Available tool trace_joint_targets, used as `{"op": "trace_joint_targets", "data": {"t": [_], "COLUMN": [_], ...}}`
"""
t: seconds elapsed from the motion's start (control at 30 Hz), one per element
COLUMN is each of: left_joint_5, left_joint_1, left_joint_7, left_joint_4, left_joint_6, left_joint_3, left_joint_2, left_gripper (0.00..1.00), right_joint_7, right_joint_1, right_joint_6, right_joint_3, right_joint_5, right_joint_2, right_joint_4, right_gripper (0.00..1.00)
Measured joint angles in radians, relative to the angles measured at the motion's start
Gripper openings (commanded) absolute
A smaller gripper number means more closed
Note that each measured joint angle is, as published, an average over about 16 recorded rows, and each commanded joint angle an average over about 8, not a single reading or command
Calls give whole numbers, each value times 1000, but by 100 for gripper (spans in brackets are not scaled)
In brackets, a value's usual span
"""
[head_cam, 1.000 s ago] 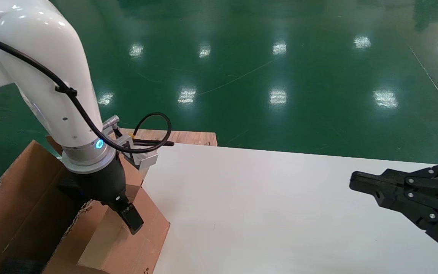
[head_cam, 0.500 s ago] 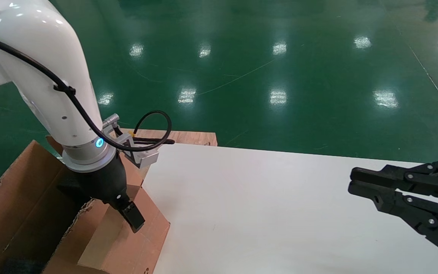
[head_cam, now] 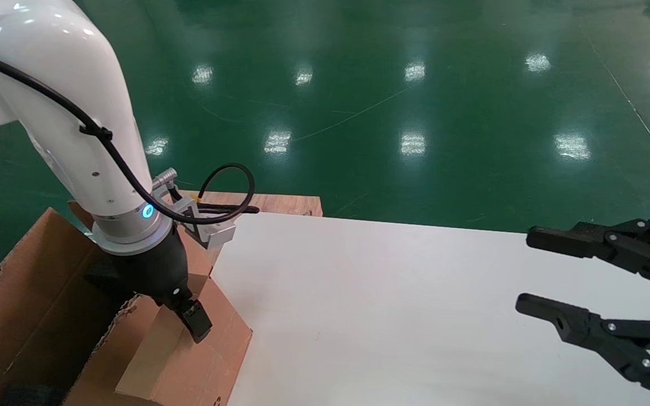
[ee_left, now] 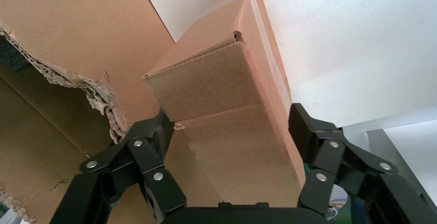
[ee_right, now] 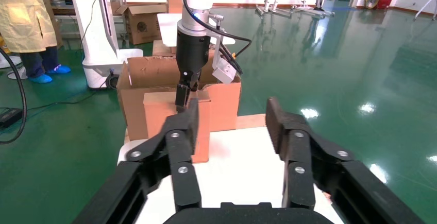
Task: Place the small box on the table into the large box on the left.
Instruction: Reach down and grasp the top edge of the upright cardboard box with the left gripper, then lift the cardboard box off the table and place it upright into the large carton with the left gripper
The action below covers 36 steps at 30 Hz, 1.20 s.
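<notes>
So the left gripper (ee_left: pixel 227 152) is down over the small box (ee_left: pixel 232 110), one finger on each side of it; the fingers (ee_left: pixel 154 136) sit right at the cardboard, but I honestly can't tell whether they're squeezing it or just touching. The small box stands on end at the left edge of the table (head_cam: pixel 392 316), pushed right up against the torn wall of the large box (head_cam: pixel 26 304), so it's beside the big one, not in it. In the head view the left gripper (head_cam: pixel 192 321) comes in from above with the white arm over the large box. My read: this is the grab step, and the drop-off isn't done. Next move probably calls for a firm pinch, a lift high enough to clear that ragged flap, then a short shift left over the opening. Farther off, the right gripper (head_cam: pixel 528 276) hangs over the right side of the table with its fingers spread wide, holding nothing. Beyond that, a wooden board (head_cam: pixel 274 203) and green floor (head_cam: pixel 415 84).
</notes>
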<state>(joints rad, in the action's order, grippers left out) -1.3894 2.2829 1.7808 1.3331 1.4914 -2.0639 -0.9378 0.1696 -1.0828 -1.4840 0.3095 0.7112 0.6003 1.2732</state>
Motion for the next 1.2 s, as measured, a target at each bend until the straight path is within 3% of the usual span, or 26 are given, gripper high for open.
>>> {"op": "trace_joint_targets", "data": {"t": [0.67, 1.2], "left_joint_5": [-23, -214], "left_joint_1": [20, 236], "left_joint_7": [-15, -113], "left_joint_4": [-3, -146], "left_joint_6": [-29, -311], "left_joint_3": [17, 163], "left_joint_2": [-19, -91], "left_gripper": [0, 0], "right_joint_7": [0, 0], "right_joint_1": [0, 0], "right_joint_6": [0, 0], "right_joint_3": [0, 1], "right_joint_5": [0, 0], "right_joint_2": [0, 0], "right_joint_4": [0, 0], "right_gripper": [100, 100]}}
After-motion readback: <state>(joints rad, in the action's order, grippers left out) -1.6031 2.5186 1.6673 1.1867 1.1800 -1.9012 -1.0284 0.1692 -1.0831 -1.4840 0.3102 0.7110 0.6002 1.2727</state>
